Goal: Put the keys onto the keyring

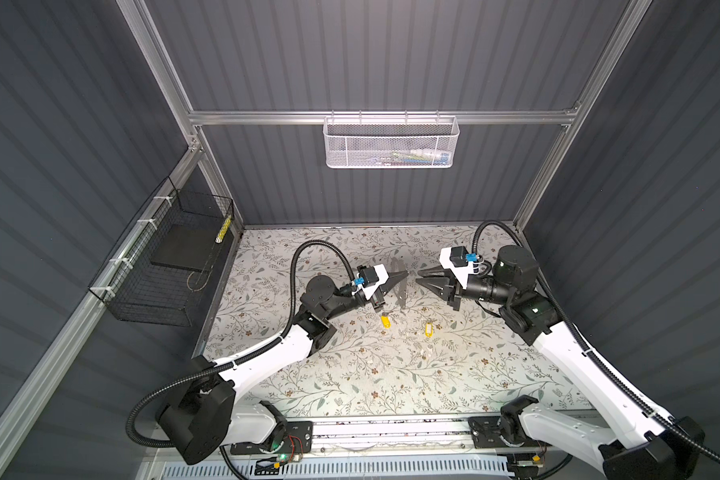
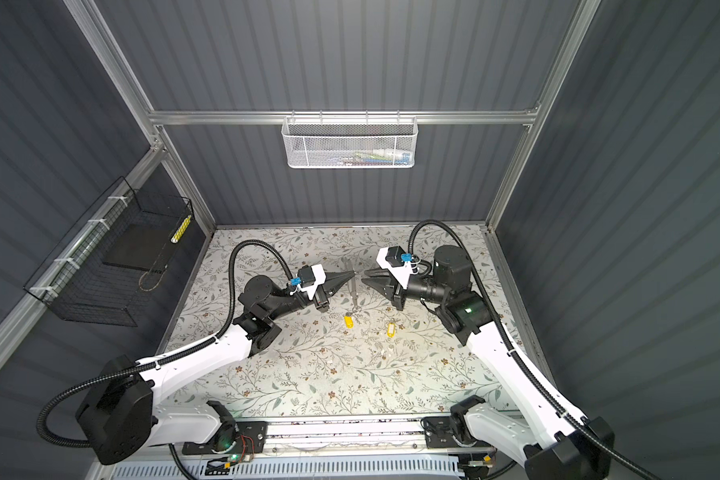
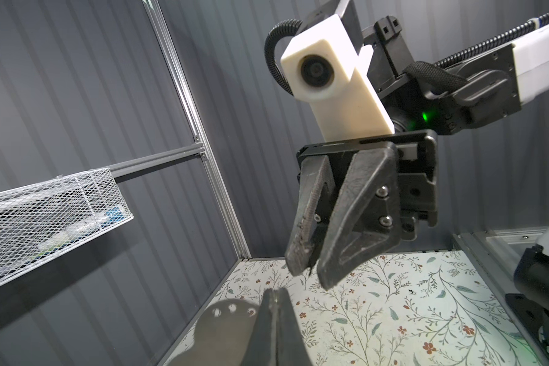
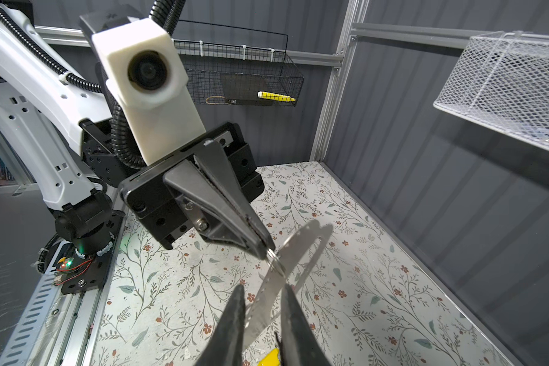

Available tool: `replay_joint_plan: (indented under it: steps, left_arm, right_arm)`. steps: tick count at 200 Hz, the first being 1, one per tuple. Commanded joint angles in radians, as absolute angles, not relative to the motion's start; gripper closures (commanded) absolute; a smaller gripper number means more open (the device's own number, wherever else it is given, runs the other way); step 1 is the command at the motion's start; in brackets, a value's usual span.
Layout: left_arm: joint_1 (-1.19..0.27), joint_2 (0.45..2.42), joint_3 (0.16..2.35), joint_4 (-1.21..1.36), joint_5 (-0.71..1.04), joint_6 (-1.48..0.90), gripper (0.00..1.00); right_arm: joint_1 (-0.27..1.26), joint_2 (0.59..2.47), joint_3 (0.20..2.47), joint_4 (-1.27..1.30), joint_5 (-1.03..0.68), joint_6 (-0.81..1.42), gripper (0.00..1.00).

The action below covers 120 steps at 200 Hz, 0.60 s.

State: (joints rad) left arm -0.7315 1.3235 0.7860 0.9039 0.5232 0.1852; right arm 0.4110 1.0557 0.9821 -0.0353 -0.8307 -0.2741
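My left gripper (image 1: 406, 273) (image 2: 353, 273) (image 4: 265, 250) is shut on the edge of the keyring (image 1: 399, 286) (image 2: 352, 291) (image 4: 298, 247). The keyring is a flat grey metal loop held on edge above the table, and its end with three holes (image 3: 222, 329) shows beside my left fingertips. My right gripper (image 1: 417, 276) (image 2: 363, 276) (image 4: 263, 288) faces it, open, its fingertips a little short of my left gripper. One yellow key (image 1: 386, 322) (image 2: 348, 321) (image 4: 270, 358) is just below the keyring; whether it hangs from it I cannot tell. A second key (image 1: 427, 328) (image 2: 390, 328) lies on the table.
The floral table (image 1: 350, 374) is walled in by grey panels. A white mesh basket (image 1: 391, 141) hangs on the back wall. A black wire basket (image 1: 163, 266) is fixed to the left wall. Both arm bases stand along the front rail.
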Motion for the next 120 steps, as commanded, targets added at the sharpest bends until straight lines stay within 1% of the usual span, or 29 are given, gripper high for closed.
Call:
replay_joint_plan:
  steps: [1,120]
  left_arm:
    - [-0.725,1.304,0.827,0.934,0.587,0.146,1.0]
    - [-0.703,1.357,0.877,0.933,0.71,0.077,1.0]
  right_arm:
    - [0.406,1.07,0.992,-0.049,-0.863,-0.285,0.77]
    - [0.406,1.099,1.009,-0.039,-0.907,-0.279,0.76]
